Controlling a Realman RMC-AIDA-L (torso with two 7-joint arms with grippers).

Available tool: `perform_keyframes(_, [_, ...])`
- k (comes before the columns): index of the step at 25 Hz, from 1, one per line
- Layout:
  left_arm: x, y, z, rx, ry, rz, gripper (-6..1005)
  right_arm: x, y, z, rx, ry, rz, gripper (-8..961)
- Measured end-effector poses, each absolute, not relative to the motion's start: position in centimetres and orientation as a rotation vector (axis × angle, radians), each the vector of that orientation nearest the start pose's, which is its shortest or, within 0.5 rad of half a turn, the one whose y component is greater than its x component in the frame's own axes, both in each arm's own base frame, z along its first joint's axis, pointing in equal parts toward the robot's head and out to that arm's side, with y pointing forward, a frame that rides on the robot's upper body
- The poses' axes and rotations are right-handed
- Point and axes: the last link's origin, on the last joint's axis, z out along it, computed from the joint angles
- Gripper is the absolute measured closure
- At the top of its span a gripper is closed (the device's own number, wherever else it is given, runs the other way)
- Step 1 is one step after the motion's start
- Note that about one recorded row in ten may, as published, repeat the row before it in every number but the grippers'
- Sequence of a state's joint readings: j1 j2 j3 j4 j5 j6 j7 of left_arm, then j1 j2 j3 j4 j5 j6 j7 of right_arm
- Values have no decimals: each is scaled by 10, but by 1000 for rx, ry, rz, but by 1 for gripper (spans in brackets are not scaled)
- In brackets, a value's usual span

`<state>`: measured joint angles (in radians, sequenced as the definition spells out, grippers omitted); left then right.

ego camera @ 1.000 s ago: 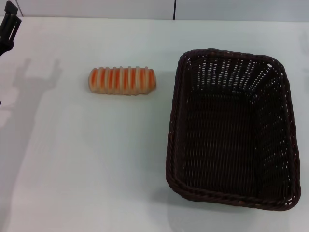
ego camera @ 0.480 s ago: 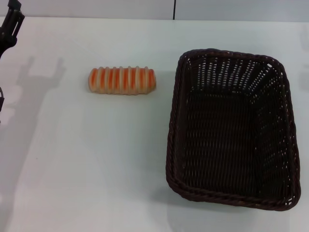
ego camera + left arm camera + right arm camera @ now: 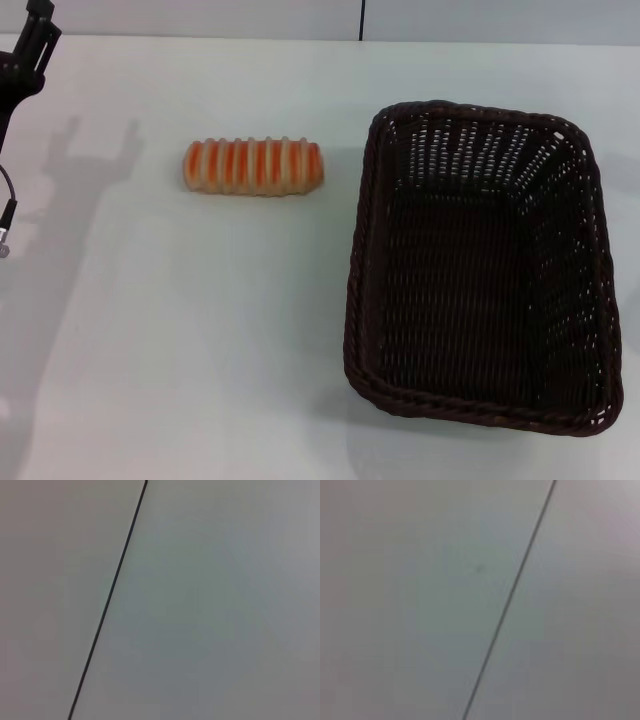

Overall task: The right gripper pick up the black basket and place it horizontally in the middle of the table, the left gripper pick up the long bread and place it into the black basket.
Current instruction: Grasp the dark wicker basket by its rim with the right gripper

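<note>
The long bread [image 3: 253, 166], cream with orange-brown stripes, lies crosswise on the white table [image 3: 180, 330], left of centre. The black basket [image 3: 482, 265], a large dark woven one, stands empty on the right with its long side running front to back. The left gripper [image 3: 30, 45] shows only partly at the far left corner, well away from the bread and raised above the table. The right gripper is out of view. Both wrist views show neither the bread nor the basket.
A grey wall with a dark vertical seam [image 3: 361, 20] runs behind the table's far edge. The left wrist view shows a plain grey surface with a dark seam [image 3: 110, 595]; the right wrist view shows the same kind of seam [image 3: 510, 595]. A thin cable [image 3: 8, 210] hangs at the left edge.
The left gripper has moved a little to the right and farther back at the far left corner, and its shadow has shifted right. The bread and basket have not moved.
</note>
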<state>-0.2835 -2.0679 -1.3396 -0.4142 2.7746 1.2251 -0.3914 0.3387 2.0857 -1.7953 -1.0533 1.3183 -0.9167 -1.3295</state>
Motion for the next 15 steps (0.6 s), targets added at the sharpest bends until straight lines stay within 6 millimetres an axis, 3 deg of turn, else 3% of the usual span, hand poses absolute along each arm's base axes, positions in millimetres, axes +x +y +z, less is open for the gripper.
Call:
perform_keyframes(6, [-308,323,26,-1434,-571,-1059,161,231,393,94,-1113,415,148,332])
perform_keyframes(10, [-307,321,26,-1435,-565,-1064,161,235,392,86,-1147,408,142,332])
perform_keyframes(15, [-307,320,26,-1439,-560,-1066,161,243,391,80,-1205,334,319,332])
